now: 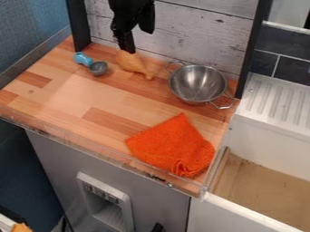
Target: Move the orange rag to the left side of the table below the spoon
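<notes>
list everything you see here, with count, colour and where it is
rag: 1, orange, table's front right
spoon: 1, blue handle, grey bowl, table's back left
drumstick: 1, tan, right of the spoon
two-handled bowl: 1, silver, table's back right
table: 1, brown wood, centre
cabinet front: 1, grey, below the table
sink: 1, white with tan floor, right
ridged drainboard: 1, white, behind the sink
plank panel: 1, whitish, behind the table
posts: 2, black, flanking the panel
tiles: several, dark, upper right
wall: 1, blue, upper left
gripper: 1, black, top, over the drumstick
</notes>
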Action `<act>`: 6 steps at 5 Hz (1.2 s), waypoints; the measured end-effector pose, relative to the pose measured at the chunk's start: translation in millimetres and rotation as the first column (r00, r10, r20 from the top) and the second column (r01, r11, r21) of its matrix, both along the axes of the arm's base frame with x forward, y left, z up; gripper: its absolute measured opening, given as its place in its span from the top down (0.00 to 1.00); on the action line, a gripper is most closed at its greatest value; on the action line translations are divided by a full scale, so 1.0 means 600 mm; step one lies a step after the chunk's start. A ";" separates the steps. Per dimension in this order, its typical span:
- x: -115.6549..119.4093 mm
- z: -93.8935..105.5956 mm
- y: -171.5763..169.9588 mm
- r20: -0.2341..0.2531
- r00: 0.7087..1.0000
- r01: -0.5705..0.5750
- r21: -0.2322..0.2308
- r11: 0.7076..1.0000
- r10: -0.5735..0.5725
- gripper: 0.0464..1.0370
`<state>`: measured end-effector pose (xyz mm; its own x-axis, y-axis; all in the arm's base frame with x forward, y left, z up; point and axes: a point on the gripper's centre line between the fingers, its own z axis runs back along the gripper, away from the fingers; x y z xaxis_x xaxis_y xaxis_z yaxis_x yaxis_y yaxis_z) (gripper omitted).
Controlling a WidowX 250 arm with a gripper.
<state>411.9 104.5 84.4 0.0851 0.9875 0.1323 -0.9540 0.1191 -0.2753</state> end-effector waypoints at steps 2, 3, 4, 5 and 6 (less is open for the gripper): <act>-0.036 -0.041 -0.013 -0.083 0.996 -0.009 0.011 1.000 0.010 0.04; -0.073 -0.016 -0.031 -0.062 0.998 -0.019 0.007 1.000 0.020 0.04; -0.116 -0.007 -0.055 -0.052 0.998 -0.026 0.007 1.000 0.027 0.04; -0.140 -0.024 -0.093 -0.103 0.995 0.009 -0.002 1.000 -0.009 0.04; -0.172 -0.056 -0.134 -0.158 0.987 0.029 0.011 1.000 -0.027 0.04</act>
